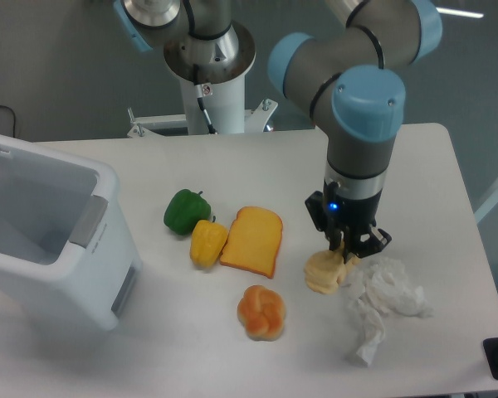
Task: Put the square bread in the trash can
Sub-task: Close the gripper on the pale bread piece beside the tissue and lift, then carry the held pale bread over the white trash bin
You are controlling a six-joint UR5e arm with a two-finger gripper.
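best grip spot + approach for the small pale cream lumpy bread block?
Straight from above, fingers across the upper right edge of the small pale cream lumpy bread block, where the gripper now sits. The block is held well above the white table. Crumpled white paper lies below it to the right; its left side is open.
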